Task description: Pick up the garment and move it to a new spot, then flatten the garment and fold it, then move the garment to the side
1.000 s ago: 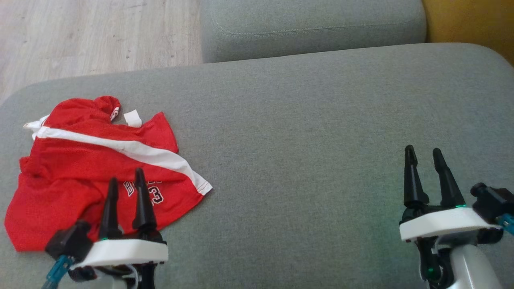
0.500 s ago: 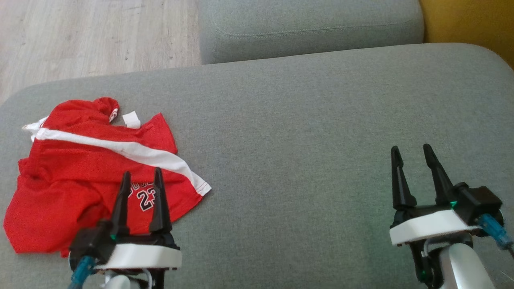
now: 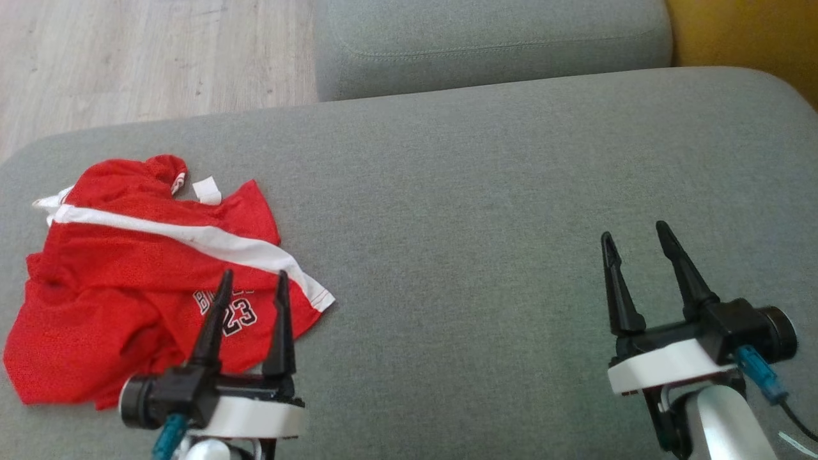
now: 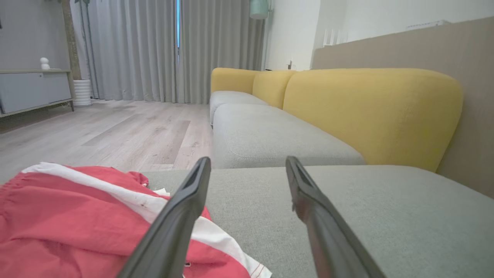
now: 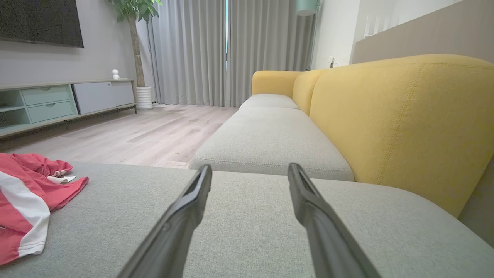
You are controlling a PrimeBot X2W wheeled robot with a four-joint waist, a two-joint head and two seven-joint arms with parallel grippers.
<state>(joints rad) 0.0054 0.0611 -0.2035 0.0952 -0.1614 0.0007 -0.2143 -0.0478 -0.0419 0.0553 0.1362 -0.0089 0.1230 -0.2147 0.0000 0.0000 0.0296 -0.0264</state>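
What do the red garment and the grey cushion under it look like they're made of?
Red garment: likely thin sports mesh, matte; fine pinhole texture and soft creases. Grey cushion: woven upholstery fabric, matte; visible heathered weave.

There are one red garment [image 3: 115, 255], two grippers, the left gripper [image 3: 255, 275] and right gripper [image 3: 634, 230], three grey seat cushions [image 5: 270, 135] and three yellow backrests [image 4: 370, 112].

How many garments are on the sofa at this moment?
1. The red basketball shorts lie crumpled at the left end of the near grey seat cushion, partly beneath the left gripper. Another garment under them would be hidden.
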